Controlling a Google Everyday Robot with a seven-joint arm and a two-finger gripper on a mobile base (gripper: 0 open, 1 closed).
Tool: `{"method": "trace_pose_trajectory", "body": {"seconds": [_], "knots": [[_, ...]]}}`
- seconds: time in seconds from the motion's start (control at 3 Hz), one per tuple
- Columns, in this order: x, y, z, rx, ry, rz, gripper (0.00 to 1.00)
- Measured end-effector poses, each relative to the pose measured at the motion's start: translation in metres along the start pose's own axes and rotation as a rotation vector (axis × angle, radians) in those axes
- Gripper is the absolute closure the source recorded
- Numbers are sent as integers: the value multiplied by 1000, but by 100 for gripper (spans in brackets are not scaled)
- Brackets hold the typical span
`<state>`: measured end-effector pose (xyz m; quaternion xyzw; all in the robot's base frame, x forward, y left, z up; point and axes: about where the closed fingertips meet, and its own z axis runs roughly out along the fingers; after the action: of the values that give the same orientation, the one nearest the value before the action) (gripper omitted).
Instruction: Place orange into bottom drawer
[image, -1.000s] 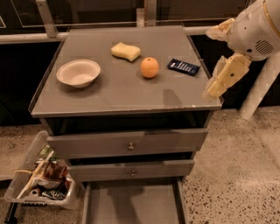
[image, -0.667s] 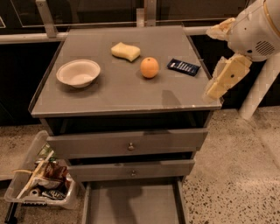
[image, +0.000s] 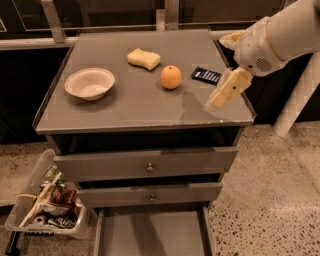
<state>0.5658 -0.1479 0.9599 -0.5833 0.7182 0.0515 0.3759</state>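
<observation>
The orange (image: 171, 77) sits on the grey cabinet top (image: 140, 107), right of centre. My gripper (image: 226, 92) hangs over the top's right front part, to the right of the orange and a little nearer the front edge, apart from it. It holds nothing. The bottom drawer (image: 150, 232) is pulled out at the foot of the cabinet, its flat grey floor showing.
A white bowl (image: 89, 83) stands at the left of the top, a pale yellow sponge (image: 144, 58) behind the orange, a dark blue packet (image: 206, 75) to its right. Two upper drawers (image: 146, 164) are shut. A bin of clutter (image: 47, 202) stands on the floor at left.
My gripper and arm have moved left, in over the cabinet top's right edge and nearer the orange. The objects on the top have not moved.
</observation>
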Motion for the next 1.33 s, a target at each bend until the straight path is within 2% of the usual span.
{"method": "trace_pose_trajectory", "body": {"seconds": [0.33, 0.67, 1.33], "knots": [[8, -21, 29, 30, -23, 29, 0], [21, -40, 56, 40, -11, 73, 0], [23, -44, 68, 43, -29, 97, 0]]}}
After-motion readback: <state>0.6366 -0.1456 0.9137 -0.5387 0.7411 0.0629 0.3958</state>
